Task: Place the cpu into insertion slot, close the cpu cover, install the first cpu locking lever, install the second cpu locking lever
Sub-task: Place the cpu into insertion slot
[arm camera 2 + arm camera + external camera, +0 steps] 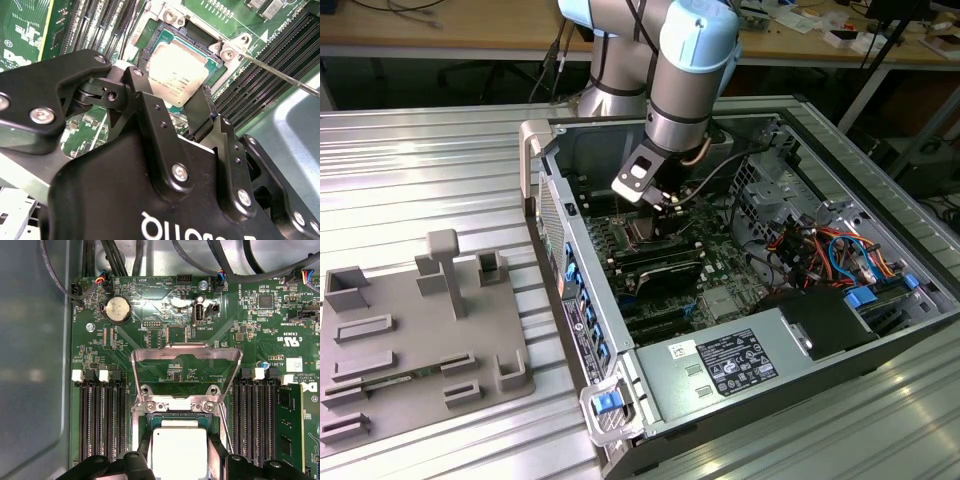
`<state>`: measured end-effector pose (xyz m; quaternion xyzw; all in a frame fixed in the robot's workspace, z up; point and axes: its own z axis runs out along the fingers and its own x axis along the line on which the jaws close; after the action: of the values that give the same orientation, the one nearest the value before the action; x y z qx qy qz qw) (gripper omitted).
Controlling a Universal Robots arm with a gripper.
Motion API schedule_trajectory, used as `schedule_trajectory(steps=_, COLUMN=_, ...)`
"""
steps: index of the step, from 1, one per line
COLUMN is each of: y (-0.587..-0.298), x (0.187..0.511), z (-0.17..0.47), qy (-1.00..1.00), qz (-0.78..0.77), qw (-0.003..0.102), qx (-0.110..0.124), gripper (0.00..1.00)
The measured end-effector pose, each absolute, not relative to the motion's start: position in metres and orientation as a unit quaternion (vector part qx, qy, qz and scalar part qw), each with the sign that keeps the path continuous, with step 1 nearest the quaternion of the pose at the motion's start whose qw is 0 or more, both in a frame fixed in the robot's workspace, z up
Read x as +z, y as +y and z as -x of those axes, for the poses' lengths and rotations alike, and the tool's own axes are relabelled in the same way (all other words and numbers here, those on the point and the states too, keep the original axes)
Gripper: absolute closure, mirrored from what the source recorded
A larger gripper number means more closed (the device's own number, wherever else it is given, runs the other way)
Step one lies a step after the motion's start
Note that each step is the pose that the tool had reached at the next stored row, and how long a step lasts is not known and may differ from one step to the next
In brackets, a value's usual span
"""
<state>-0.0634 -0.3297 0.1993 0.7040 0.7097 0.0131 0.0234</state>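
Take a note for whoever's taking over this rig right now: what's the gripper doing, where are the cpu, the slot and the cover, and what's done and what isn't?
The gripper is down inside the computer case, right over the cpu; whether it grips cannot be told.
The cpu lies at the insertion slot, metal top up; full seating is unclear.
The cpu cover is swung open, not closed.
One thin lever stands free, unlatched.
Not done: cover closing, both levers.
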Motion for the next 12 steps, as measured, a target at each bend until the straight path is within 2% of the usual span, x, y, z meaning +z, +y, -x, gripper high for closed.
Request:
schedule_trajectory(steps=8, y=-0.3295, x=0.1991, z=0.0634, qy=0.710, qz=-0.704, qw=0.023, qx=0.014, gripper=0.47)
schedule_trajectory(steps=9, y=-0.3294, x=0.1989, z=0.0632, qy=0.710, qz=-0.704, qw=0.023, qx=0.014, gripper=0.40)
schedule_trajectory(steps=12, y=-0.3296, x=0.1992, z=0.0634, qy=0.710, qz=-0.704, qw=0.023, qx=0.013, gripper=0.40)
